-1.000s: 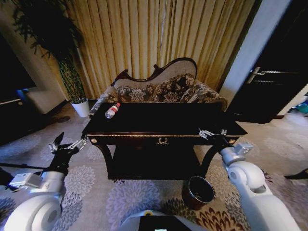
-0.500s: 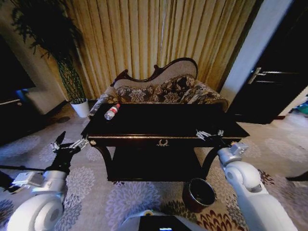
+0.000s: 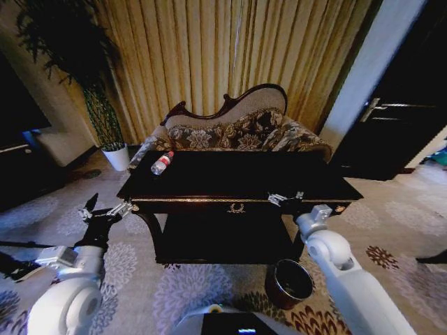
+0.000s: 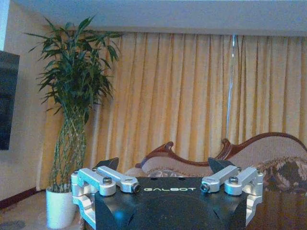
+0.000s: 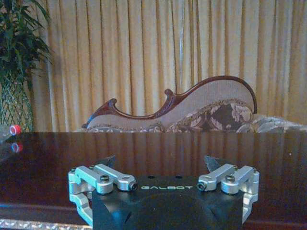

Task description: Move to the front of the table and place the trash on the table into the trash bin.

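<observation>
Gold curtains (image 3: 230, 56) and a carved sofa (image 3: 237, 129) back the dark glossy surface (image 3: 237, 178) at mid frame. One bottle (image 3: 162, 162) lies at its upper-left corner; its red cap shows at the left edge of the right wrist view. At the lower right sits the round bin (image 3: 288, 280). Level with the front edge, the right gripper (image 3: 286, 198) spreads its fingers wide. Left of the surface, the left gripper (image 3: 105, 209) is also spread wide; its wrist view adds a potted plant (image 4: 67, 143).
</observation>
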